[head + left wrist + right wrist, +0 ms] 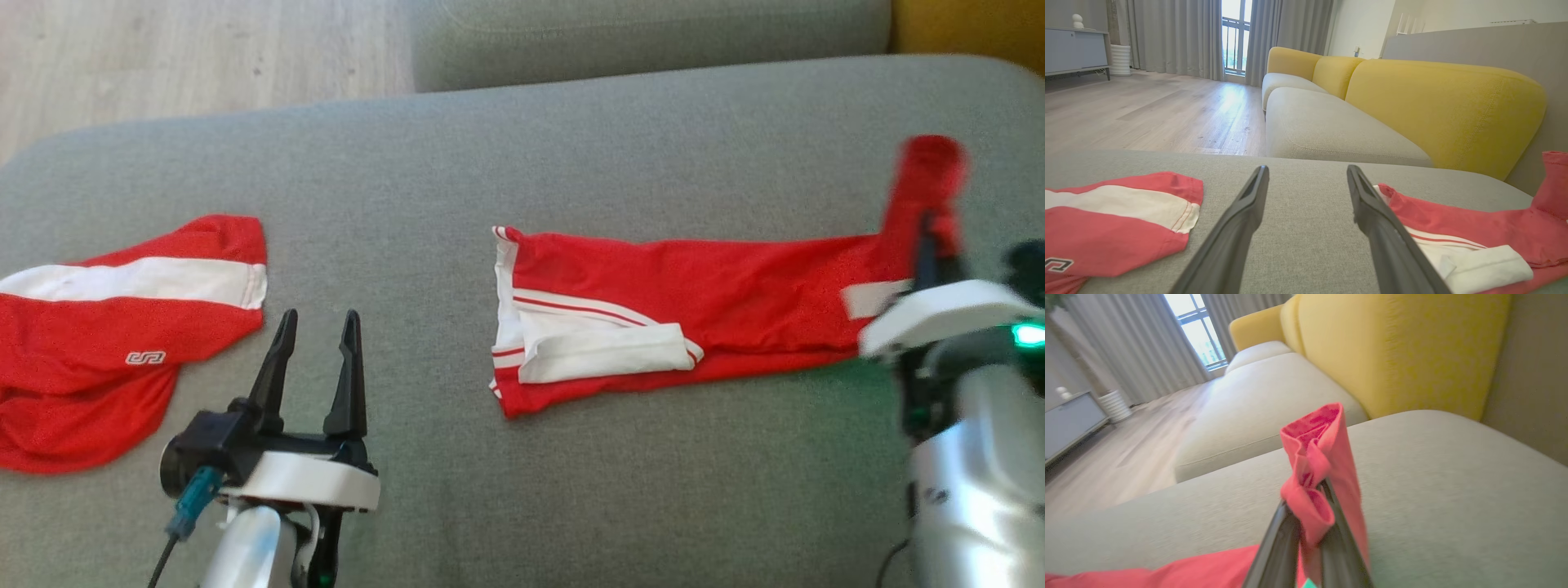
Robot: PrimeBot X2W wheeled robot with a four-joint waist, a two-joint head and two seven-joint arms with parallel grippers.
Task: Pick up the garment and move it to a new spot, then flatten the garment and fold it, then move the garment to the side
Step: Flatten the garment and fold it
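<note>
While the right tool (927, 245) pinches the red garment (718, 294) by one end, raised off the grey cushion (457, 163) with the rest lying flat, that thin bite may slip under drag. The left tool (318, 327) hovers wide and empty beside a second red cloth (122, 335).

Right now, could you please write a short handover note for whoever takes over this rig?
Left gripper: open, empty, above the grey cushion.
Right gripper: shut on the right end of the red striped garment; that end is raised off the cushion.
The rest of the garment lies mid-cushion as a long strip, apparently folded lengthwise. A second red-and-white jersey lies crumpled at left.
Left to do: probably fold the raised end over, then move the garment aside.
</note>
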